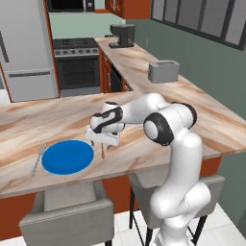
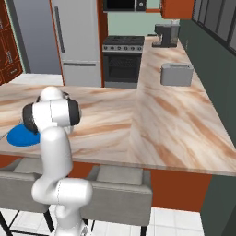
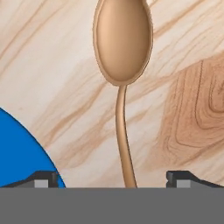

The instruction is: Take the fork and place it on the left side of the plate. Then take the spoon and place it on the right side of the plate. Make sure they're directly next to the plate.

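Left base view: your fork [image 1: 38, 159] lies at the plate's [image 1: 67, 156] left rim, lower left of frame, so that part looks done. Spoon [image 3: 122, 57] lies flat on the tabletop [image 1: 158, 103], just right of the plate, between the spread fingertips [image 3: 42, 178] of the gripper [image 3: 113, 179]; nothing is pinched. Judged nearly complete; only retreat remains.

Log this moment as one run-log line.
end effector: open over spoon handle | spoon: on counter, right of plate | fork: left of plate
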